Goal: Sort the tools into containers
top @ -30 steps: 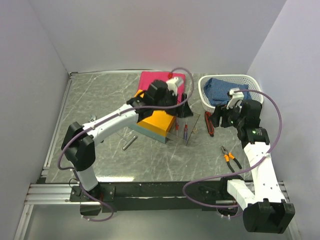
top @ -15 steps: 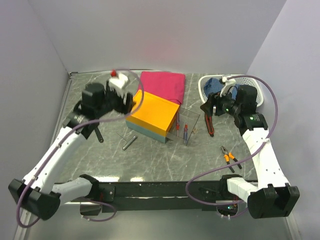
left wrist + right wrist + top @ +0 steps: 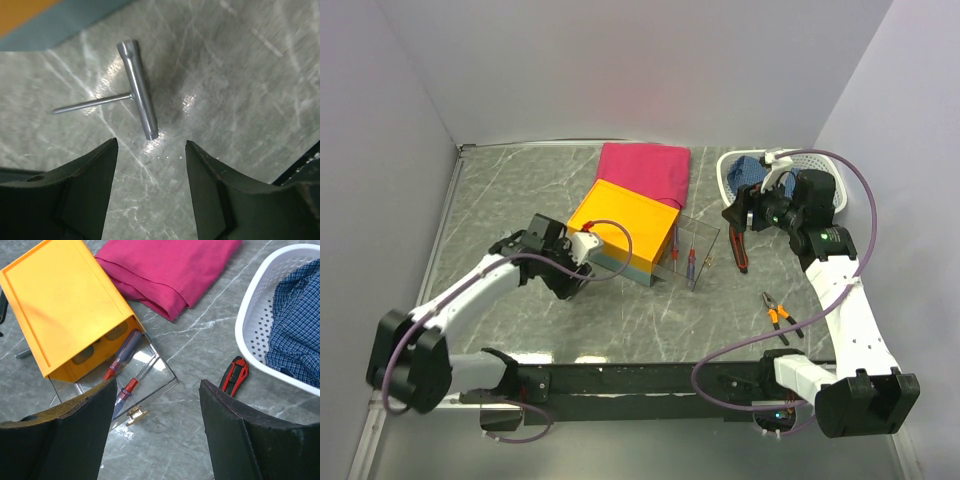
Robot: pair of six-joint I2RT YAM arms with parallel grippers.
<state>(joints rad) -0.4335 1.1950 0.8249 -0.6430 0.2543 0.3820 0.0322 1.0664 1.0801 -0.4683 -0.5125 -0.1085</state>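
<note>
Down low over the counter (image 3: 650, 310), the left pincer (image 3: 151, 146) stood partly open and empty. Its tips were just short of the thin grey tool (image 3: 140, 95), which lay flat near the orange-topped box (image 3: 625, 225). The right pincer (image 3: 157, 385) hung wide open, holding nothing, above the red-handled screwdrivers (image 3: 121, 359) in the box's clear part and the red-and-black utility knife (image 3: 235, 375) beside the white basket (image 3: 252, 295).

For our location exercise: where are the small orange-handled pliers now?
Top view: the orange-handled pliers lie on the table's right side, closer to the robot than the red-and-black utility knife, beside the right arm.
</note>
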